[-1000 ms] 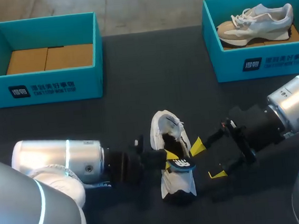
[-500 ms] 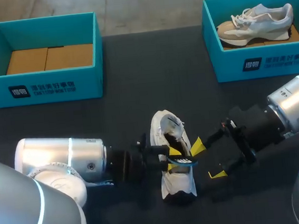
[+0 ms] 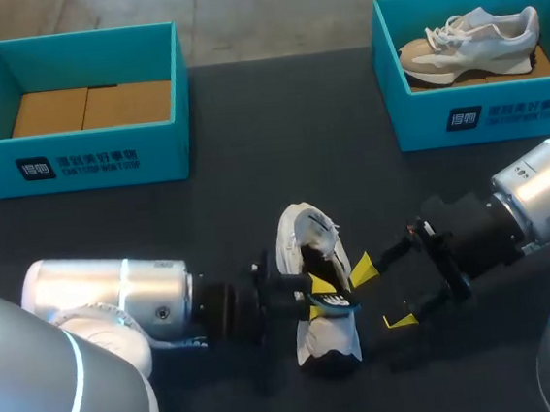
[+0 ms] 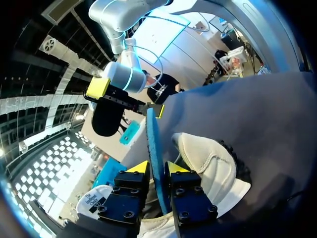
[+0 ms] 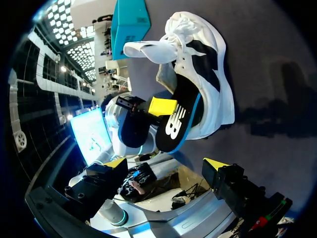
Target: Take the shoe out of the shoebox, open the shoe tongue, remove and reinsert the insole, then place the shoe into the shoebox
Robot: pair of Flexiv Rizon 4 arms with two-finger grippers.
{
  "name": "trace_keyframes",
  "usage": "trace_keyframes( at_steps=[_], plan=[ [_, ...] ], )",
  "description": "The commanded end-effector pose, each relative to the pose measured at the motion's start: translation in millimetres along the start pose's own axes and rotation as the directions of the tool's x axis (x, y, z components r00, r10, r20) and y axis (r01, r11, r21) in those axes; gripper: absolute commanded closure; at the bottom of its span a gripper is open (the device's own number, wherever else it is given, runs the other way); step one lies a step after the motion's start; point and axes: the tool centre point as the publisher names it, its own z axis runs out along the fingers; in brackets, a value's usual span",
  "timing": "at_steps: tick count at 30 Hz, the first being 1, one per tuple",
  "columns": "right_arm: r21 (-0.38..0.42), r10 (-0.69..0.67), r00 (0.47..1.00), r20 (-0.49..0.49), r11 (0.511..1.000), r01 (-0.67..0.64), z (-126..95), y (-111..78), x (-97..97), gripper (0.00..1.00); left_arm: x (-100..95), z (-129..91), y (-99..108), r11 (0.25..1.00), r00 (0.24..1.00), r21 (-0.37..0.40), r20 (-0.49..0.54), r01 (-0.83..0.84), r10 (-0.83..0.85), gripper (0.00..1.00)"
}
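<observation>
At table front, between the arms, the shoe (image 3: 303,242) lies upright. Left gripper (image 4: 154,167) is clamped on the insole (image 4: 152,134), which is partly out of the shoe. Right gripper (image 3: 379,295) gapes just beside. Step: insole removal or reinsertion, unclear which. Next likely needs the right gripper steadying the shoe.

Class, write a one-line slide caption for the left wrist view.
Left gripper shut on the blue-edged insole, white shoe just beside it on the table.

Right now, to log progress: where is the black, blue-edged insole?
Head view, near middle: the insole is clamped by the left gripper, sticking out of the white shoe, beside the open right gripper.
</observation>
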Motion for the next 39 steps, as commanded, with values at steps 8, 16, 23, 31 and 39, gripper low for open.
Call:
trace_keyframes(
  at_steps=[8,16,23,31,39],
  plan=[
    [-0.002,0.0,1.0,0.0,1.0,0.0,1,-0.3,0.2,0.0,5.3,-7,-8,1.0,1.0,0.008,-0.018,-0.021,0.021,1.0],
    [-0.002,0.0,1.0,0.0,1.0,0.0,1,-0.3,0.2,0.0,5.3,-6,3,0.998,0.998,-0.026,-0.031,-0.054,0.054,1.0],
    [-0.002,0.0,1.0,0.0,1.0,0.0,1,-0.3,0.2,0.0,6.3,0,19,0.997,0.997,-0.06,-0.052,-0.054,0.05,1.0],
    [-0.002,0.0,1.0,0.0,1.0,0.0,1,-0.3,0.2,0.0,7.2,3,34,0.995,0.997,-0.093,-0.064,-0.037,0.031,1.0],
    [-0.002,0.0,1.0,0.0,1.0,0.0,1,-0.3,0.2,0.0,5.9,0,28,0.996,0.998,-0.083,-0.054,-0.022,0.018,0.87]
  ],
)
